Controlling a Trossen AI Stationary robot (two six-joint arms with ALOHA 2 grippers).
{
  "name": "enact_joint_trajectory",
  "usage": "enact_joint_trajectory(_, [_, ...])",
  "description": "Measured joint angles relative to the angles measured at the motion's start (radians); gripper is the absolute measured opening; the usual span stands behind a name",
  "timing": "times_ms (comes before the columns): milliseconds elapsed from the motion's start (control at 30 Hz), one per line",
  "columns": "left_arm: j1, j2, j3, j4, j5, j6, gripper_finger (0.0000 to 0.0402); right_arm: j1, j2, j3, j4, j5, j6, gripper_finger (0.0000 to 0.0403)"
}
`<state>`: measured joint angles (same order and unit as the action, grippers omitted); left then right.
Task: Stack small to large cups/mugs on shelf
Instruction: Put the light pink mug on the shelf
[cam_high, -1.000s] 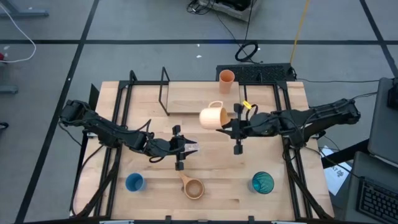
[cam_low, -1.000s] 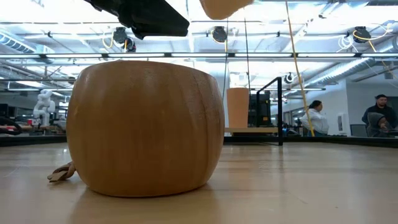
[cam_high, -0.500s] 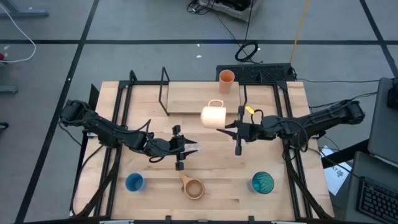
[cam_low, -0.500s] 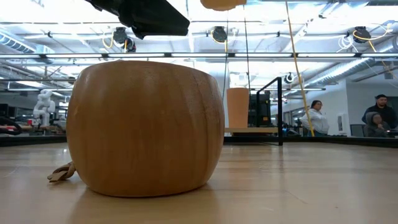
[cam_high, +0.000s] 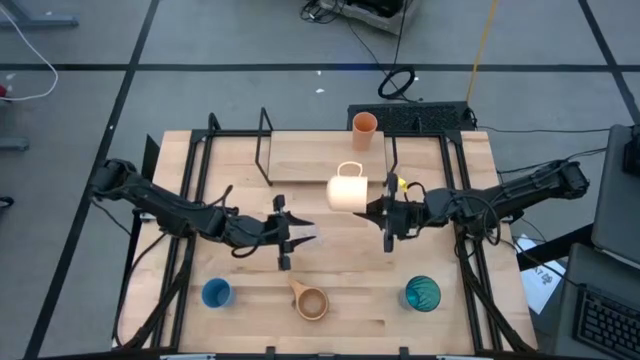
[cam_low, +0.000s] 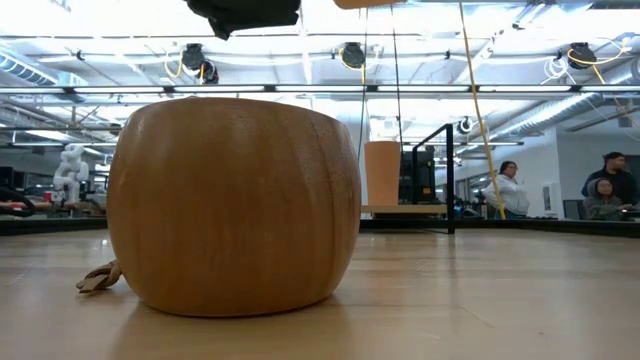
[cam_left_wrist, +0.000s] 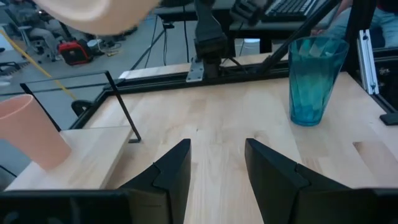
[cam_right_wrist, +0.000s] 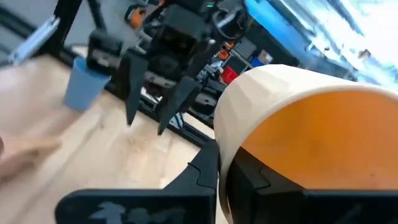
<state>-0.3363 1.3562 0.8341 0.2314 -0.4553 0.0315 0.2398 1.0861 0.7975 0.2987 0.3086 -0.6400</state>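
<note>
My right gripper is shut on a cream mug with an orange inside, held in the air over the table's middle, just near of the shelf. An orange cup stands on the shelf's far right corner. My left gripper hovers left of the mug, open, with nothing between its fingers. A wooden handled cup, a blue cup and a teal tumbler stand along the near edge. My right gripper holds the mug by its wall at the rim, one finger inside and one outside. The fingers come level from the table's right. The mug is lifted clear and lies on its side, mouth toward the gripper, handle toward the far edge.
Black rod frames stand at the shelf's left end and along both table sides. The wooden cup fills the low view. People sit in the room beyond the table. Bare tabletop lies between the two grippers and the near row of cups.
My right gripper has rolled and tipped toward level, shifting slightly toward the table's right edge; the mug has turned further onto its side with its handle toward the far edge. My left gripper has risen a little and drawn back slightly toward the left.
</note>
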Motion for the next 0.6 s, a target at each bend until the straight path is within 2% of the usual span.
enact_joint_trajectory(400, [0.002,-0.003,0.0,0.002,0.0,0.005,0.0154,0.0,0.001,0.0,-0.049,0.0,-0.314,0.0003])
enact_joint_trajectory(600, [0.002,-0.003,0.0,0.008,0.0,0.018,0.0154,0.0,0.001,0.0,-0.075,0.003,-0.369,0.0002])
